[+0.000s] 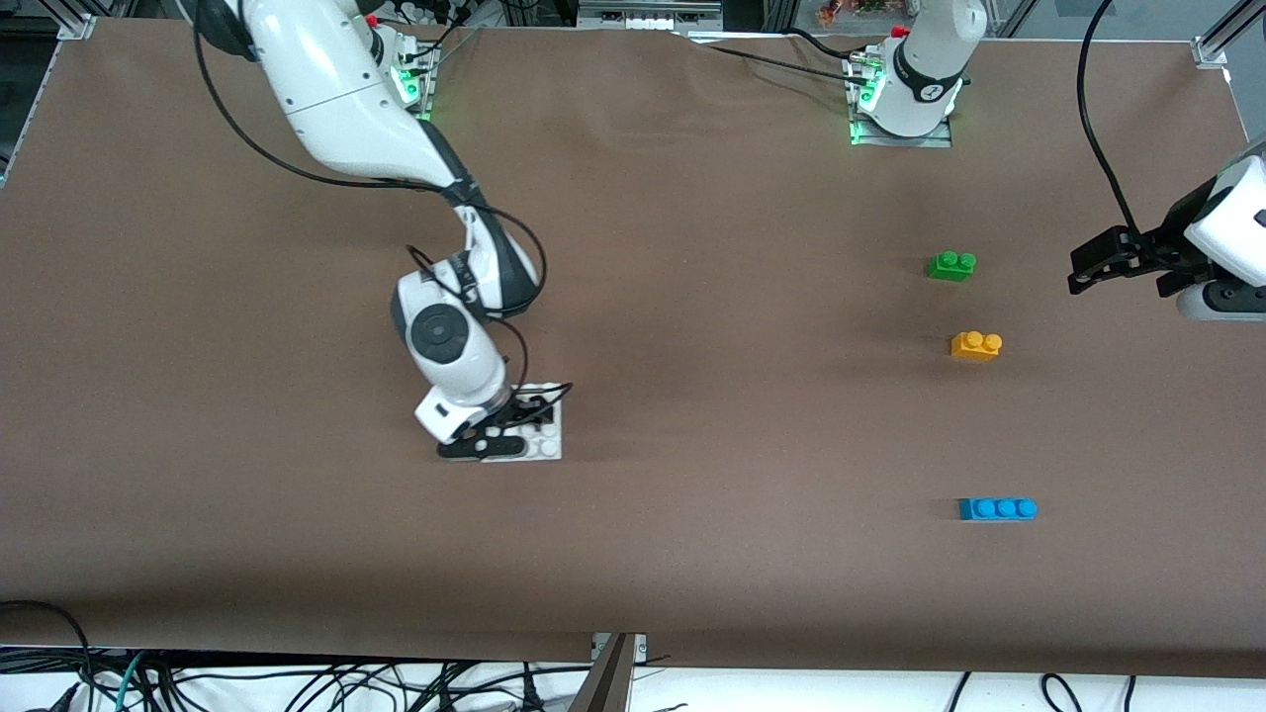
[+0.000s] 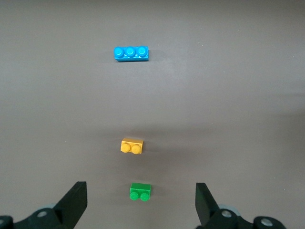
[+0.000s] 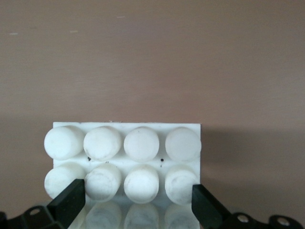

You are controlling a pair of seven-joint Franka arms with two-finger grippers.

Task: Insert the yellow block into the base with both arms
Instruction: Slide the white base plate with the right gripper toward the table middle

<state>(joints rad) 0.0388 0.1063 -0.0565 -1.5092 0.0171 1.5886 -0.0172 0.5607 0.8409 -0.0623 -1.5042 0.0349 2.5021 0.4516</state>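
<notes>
The right gripper (image 1: 514,420) is down on the base (image 1: 546,435), a flat white plate with round studs lying on the brown table (image 1: 692,415) toward the right arm's end. In the right wrist view its two black fingers (image 3: 69,200) stand apart, one on each side of the stud rows, with three studs between them; whether the fingertips press on the plate cannot be told. The right arm (image 1: 346,99) comes down from its mount, bends at the elbow, and its wrist points steeply downward over the plate, with a black cable looping around the forearm.

The left gripper (image 1: 1088,269) hangs in the air toward the left arm's end of the table, beside the green brick (image 1: 951,265). Its fingers (image 2: 74,202) are spread wide with nothing between them, and it points nearly straight down toward the table. Only the wrist and hand of the left arm (image 1: 1221,242) show at the picture's edge, well away from its mount.

The yellow block (image 1: 976,344) sits studs-up on the table, untouched, with the green brick farther from the front camera and the blue brick (image 1: 997,508) nearer to it. All three lie well apart from the plate.

No writing can be read anywhere; a small mark on the left arm's mount is too small to make out.
</notes>
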